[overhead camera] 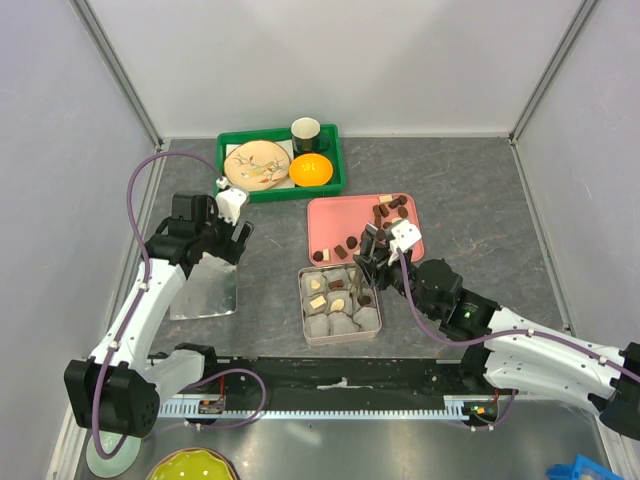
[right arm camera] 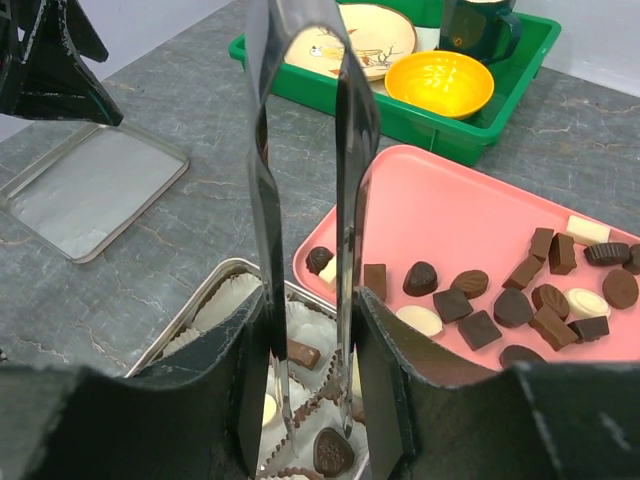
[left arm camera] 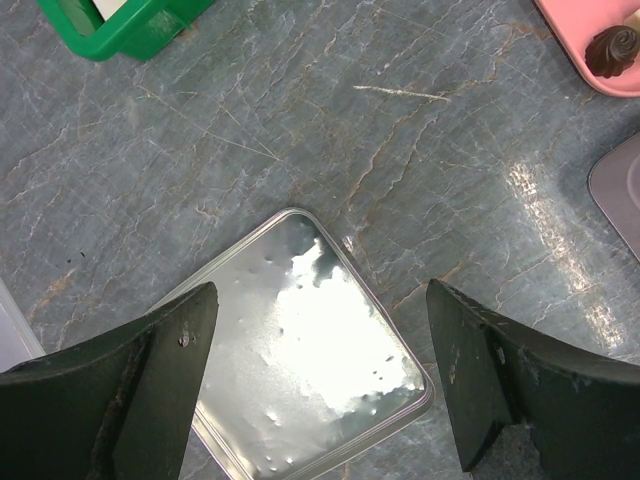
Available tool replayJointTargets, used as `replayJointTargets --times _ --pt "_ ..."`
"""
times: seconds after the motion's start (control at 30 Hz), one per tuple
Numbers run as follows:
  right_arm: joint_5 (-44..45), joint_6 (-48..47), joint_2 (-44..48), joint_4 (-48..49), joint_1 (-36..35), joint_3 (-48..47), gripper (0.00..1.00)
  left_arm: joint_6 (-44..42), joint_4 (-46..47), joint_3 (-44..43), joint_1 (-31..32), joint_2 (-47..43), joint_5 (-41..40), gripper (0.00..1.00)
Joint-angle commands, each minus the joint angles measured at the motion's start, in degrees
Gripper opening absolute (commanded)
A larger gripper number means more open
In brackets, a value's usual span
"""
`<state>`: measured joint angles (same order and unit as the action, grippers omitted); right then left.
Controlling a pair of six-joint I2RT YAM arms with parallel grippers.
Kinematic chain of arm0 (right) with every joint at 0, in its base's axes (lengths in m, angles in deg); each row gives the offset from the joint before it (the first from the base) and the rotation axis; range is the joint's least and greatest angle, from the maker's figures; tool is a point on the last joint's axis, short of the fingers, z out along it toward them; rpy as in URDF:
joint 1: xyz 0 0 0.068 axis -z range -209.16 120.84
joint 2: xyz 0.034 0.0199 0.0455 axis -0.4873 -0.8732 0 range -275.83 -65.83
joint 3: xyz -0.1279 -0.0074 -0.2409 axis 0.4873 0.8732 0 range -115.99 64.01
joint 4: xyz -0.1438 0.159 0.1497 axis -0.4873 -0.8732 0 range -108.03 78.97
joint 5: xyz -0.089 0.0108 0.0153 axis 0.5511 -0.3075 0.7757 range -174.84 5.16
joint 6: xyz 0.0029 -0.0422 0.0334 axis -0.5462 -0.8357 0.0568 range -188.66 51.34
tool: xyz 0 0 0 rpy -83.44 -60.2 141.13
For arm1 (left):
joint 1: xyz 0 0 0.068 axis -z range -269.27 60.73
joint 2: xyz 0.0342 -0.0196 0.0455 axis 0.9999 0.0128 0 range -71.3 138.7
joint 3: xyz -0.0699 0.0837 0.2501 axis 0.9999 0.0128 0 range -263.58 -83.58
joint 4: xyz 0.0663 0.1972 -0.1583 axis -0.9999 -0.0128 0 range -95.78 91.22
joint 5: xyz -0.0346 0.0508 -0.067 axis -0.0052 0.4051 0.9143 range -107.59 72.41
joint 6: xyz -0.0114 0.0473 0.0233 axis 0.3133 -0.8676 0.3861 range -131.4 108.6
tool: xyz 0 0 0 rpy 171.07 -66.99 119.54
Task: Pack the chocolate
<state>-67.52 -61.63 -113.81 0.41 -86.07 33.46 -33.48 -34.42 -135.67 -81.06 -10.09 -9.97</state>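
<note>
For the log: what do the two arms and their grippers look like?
The left arm and right arm match: white links, black joints, a purple cable looping along each. The left gripper and right gripper have black wedge-shaped fingers and a white wrist block. A green light glows on the right arm.

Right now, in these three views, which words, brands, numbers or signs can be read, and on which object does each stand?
No text is readable in any view.
The plate in the green tray shows only a painted pattern, no letters.
The coloured spots by the arm bases are too small to read.
The tin lid, pink tray and tongs look unmarked.
</note>
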Motion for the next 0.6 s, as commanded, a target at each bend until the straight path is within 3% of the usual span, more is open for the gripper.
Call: replayJointTargets --times 0.0,0.17,0.4,0.57 --pt "0.8 0.5 0.8 3.3 -0.3 -0.3 0.42 -2.3 0.7 -0.1 0.0 -1.4 -0.4 0.92" --pt "4.2 -2.0 -1.3 9.3 -0.3 -2.3 0.34 -2.2 0.7 -0.3 0.0 -1.4 -0.3 0.92" --pt "15.7 -11.7 -12.8 21.5 0.1 -9.9 0.24 -1.7 0.7 -0.6 0.0 -1.6 -0.5 0.95" --pt "15.8 -13.6 -20.1 25.0 5.3 -15.5 0.22 -1.4 1.1 -0.3 0.0 -1.6 -0.6 0.96"
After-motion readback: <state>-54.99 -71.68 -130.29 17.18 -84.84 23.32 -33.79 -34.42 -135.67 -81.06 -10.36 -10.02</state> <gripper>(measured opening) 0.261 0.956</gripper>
